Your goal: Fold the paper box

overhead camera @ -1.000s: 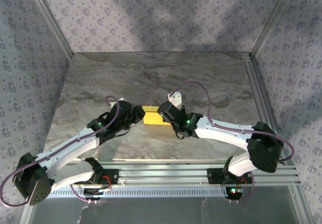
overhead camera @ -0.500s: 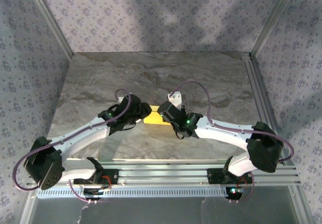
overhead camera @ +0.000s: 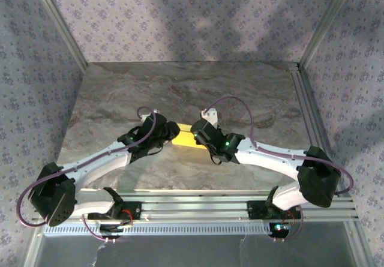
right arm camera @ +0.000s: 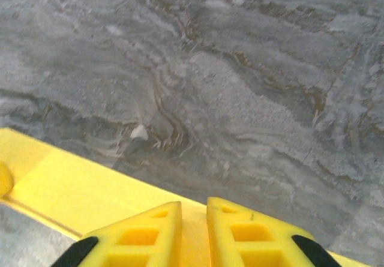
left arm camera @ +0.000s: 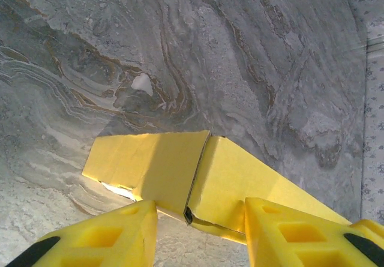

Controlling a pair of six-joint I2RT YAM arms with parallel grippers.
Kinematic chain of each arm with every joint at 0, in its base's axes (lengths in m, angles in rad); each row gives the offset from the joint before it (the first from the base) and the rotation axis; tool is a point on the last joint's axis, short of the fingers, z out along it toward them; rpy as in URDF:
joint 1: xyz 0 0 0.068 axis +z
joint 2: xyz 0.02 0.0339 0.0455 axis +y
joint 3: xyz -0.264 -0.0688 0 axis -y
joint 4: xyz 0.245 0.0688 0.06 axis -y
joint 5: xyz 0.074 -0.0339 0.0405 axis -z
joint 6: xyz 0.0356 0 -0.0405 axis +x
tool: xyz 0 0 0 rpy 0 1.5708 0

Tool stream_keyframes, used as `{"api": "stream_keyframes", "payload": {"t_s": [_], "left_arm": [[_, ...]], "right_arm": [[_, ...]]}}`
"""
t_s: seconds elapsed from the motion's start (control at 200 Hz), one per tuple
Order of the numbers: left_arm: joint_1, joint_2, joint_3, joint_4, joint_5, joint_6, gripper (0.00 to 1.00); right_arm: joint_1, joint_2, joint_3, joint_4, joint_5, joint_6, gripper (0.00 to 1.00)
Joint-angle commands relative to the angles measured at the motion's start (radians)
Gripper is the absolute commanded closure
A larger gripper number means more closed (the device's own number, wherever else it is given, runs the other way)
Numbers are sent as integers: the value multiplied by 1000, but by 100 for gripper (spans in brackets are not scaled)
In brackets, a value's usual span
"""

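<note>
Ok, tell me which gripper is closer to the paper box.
Right, narrowly. The right gripper has its jaws almost together directly over the paper box edge. The left gripper straddles the box's end, jaws apart on either side.

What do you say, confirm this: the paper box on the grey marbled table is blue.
Wrong on the colour: the paper box is yellow, not blue, as the left wrist view shows. It is on the grey marbled table, as stated.
</note>
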Motion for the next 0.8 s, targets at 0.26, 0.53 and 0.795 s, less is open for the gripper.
{"api": "stream_keyframes", "payload": {"t_s": [0.26,0.53,0.795], "left_arm": [[-4,32,-48,-129,-14,11,60],[-8,29,-46,-130,-15,11,60],[-12,29,-40,-132,-14,12,61]], "right_arm": [[-125,-229,-36,-184,-156,-35,76],[-248,-304,-154,-96,-297,-92,93],[-233,-240,-195,-57,-291,-96,96]]}}
